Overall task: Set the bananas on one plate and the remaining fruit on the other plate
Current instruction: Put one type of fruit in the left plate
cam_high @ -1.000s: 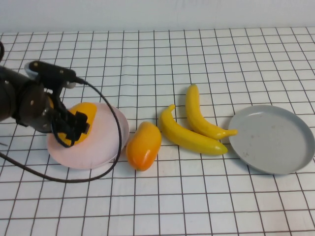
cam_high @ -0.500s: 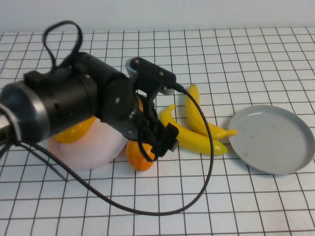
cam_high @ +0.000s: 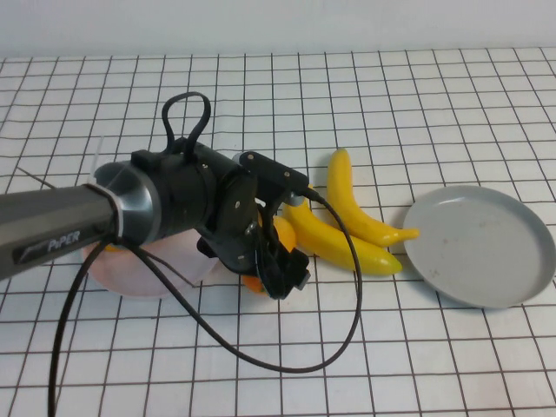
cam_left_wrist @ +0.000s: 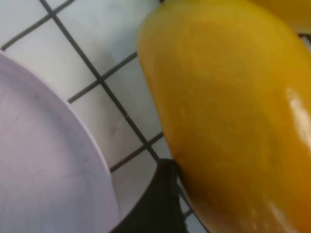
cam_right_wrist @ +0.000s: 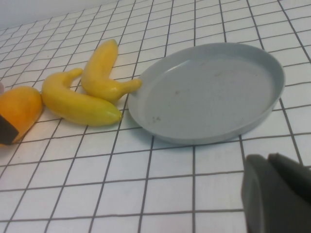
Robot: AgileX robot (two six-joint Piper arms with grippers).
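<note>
My left gripper (cam_high: pixel 274 261) is down over the orange mango (cam_high: pixel 282 233), which lies on the table between the pink plate (cam_high: pixel 139 278) and the bananas. It stands open, jaws astride the fruit. In the left wrist view the mango (cam_left_wrist: pixel 228 111) fills the right half of the frame, with one dark finger (cam_left_wrist: pixel 160 204) against its side and the pink plate's rim (cam_left_wrist: pixel 43 160) beside it. The second mango is hidden behind my left arm. Two bananas (cam_high: pixel 343 243) (cam_high: pixel 356 204) lie side by side left of the empty grey plate (cam_high: pixel 478 243). My right gripper (cam_right_wrist: pixel 268 162) is shut and empty, near the grey plate (cam_right_wrist: pixel 209 92).
The table is a white sheet with a black grid. My left arm's black cable (cam_high: pixel 287 365) loops over the table in front of the fruit. The right wrist view also shows the bananas (cam_right_wrist: pixel 77 104) and the mango's end (cam_right_wrist: pixel 19 111).
My left arm left the pink plate, swung right, and came down over the mango on the table. The bananas and the grey plate have not moved.
</note>
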